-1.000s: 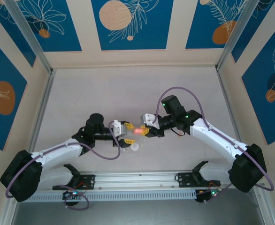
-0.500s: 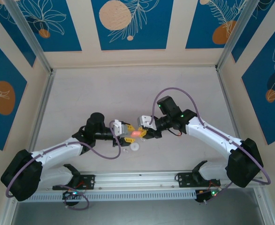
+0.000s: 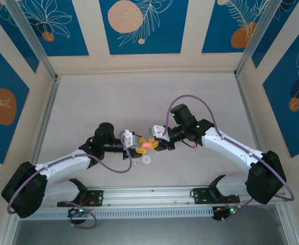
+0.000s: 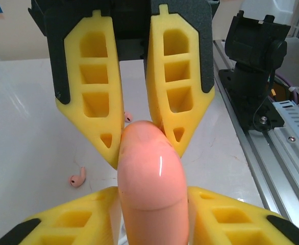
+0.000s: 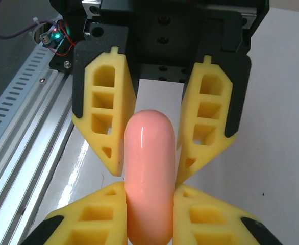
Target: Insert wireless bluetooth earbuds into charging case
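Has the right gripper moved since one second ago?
Yes. The right gripper, holding the pink case, shifted slightly leftward, closer to the left gripper.

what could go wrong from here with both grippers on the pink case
1. The left gripper and right gripper pinch the glossy, rounded pink case from opposite ends; an uneven pull may let it slip out and drop.
2. A pink earbud lies loose on the table nearby; a falling case or a low finger might knock it away.
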Controlling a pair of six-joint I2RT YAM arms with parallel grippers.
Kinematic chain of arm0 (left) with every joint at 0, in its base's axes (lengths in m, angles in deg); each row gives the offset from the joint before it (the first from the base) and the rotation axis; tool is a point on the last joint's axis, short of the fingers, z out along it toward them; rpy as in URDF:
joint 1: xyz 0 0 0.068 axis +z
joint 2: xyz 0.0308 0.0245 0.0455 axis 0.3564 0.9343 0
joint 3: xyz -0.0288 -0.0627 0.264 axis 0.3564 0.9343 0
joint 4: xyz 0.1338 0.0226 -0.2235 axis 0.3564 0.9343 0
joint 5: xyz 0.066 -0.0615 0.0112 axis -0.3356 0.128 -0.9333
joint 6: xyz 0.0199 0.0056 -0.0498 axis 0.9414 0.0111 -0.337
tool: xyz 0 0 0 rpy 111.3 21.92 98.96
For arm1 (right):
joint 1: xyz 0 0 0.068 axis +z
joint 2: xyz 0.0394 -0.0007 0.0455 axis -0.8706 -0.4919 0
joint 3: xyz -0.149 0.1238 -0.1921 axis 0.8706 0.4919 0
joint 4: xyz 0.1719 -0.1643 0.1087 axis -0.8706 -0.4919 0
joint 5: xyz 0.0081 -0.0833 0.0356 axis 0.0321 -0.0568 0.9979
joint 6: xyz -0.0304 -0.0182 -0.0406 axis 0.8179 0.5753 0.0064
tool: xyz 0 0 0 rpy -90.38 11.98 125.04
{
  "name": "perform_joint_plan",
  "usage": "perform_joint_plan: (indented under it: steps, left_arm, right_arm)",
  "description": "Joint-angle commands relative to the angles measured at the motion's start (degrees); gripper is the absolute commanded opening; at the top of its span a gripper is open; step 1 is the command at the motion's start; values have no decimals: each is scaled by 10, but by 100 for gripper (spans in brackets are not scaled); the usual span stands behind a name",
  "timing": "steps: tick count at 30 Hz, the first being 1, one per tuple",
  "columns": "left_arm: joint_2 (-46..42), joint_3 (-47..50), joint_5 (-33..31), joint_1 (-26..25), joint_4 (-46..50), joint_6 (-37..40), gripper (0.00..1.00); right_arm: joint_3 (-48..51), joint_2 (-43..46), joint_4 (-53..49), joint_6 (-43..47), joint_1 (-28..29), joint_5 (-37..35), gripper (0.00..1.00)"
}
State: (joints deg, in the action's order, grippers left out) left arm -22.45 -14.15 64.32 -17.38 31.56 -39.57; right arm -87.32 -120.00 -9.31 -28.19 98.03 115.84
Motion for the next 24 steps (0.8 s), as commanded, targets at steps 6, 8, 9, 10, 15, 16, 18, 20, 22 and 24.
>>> perform_joint_plan:
  steps: [6, 8, 9, 10, 15, 16, 18, 20, 22, 24]
  left_arm:
    - [-4, -11, 14, 2, -19, -8, 33]
    - [-6, -9, 12, 2, -23, -11, 33]
    - [-6, -9, 13, 2, -23, -11, 32]
    - [-7, -9, 13, 3, -22, -11, 29]
    - [-8, -9, 10, 2, -15, -5, 19]
    - [-8, -9, 9, 2, -13, -2, 18]
    - [-10, -10, 9, 2, -10, 2, 17]
    - [-11, -10, 9, 2, -7, 3, 17]
    - [-12, -10, 11, 2, -3, 6, 17]
    - [-13, -10, 11, 2, 1, 9, 17]
  right_arm:
    - [-9, -2, 6, -4, 4, 18, 17]
    - [-9, -3, 5, -5, 4, 16, 17]
    - [-9, -4, 5, -6, 4, 15, 17]
    - [-9, -4, 5, -6, 5, 15, 17]
    - [-9, -3, 7, -10, 5, 14, 17]
    - [-9, -2, 10, -14, 4, 13, 19]
    - [-7, 0, 16, -20, 2, 14, 26]
    - [-4, 2, 25, -28, 0, 13, 32]
    - [1, 6, 39, -38, -3, 10, 34]
    - [3, 10, 49, -46, -8, 8, 35]
